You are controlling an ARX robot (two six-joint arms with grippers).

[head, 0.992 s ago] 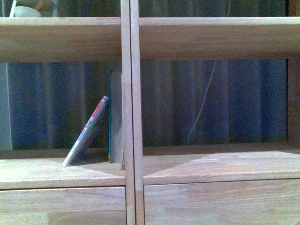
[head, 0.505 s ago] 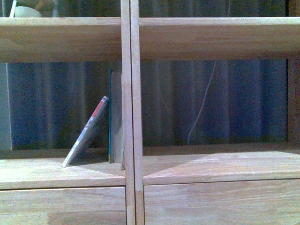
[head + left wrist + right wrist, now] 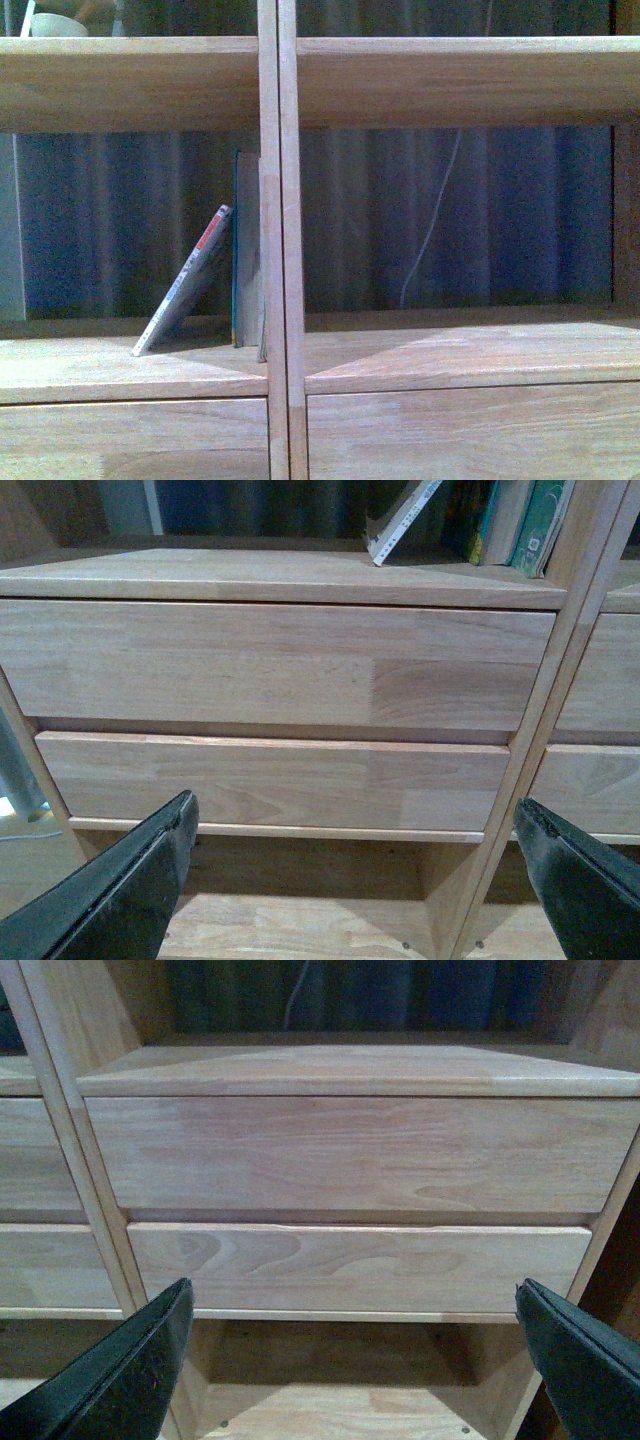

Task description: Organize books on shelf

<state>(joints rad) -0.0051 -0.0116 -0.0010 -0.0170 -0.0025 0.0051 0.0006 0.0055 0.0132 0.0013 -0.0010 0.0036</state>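
The light-wood shelf (image 3: pixel 278 250) fills the front view. In its left compartment a thin paperback (image 3: pixel 185 283) with a red-marked spine leans to the right against a teal-edged book (image 3: pixel 238 250) that stands upright by the centre post. Neither arm shows in the front view. In the left wrist view the same paperback (image 3: pixel 400 520) and upright books (image 3: pixel 535 525) sit above two drawer fronts (image 3: pixel 270 665). My left gripper (image 3: pixel 355 855) hangs open and empty below them. My right gripper (image 3: pixel 350 1335) is open and empty before the right column's drawers (image 3: pixel 360 1155).
A pale bowl (image 3: pixel 55 24) stands on the upper left shelf board. A thin white cable (image 3: pixel 432 225) hangs behind the open back of the right compartment, in front of a dark curtain. Below the drawers is an open bottom compartment (image 3: pixel 340 1400).
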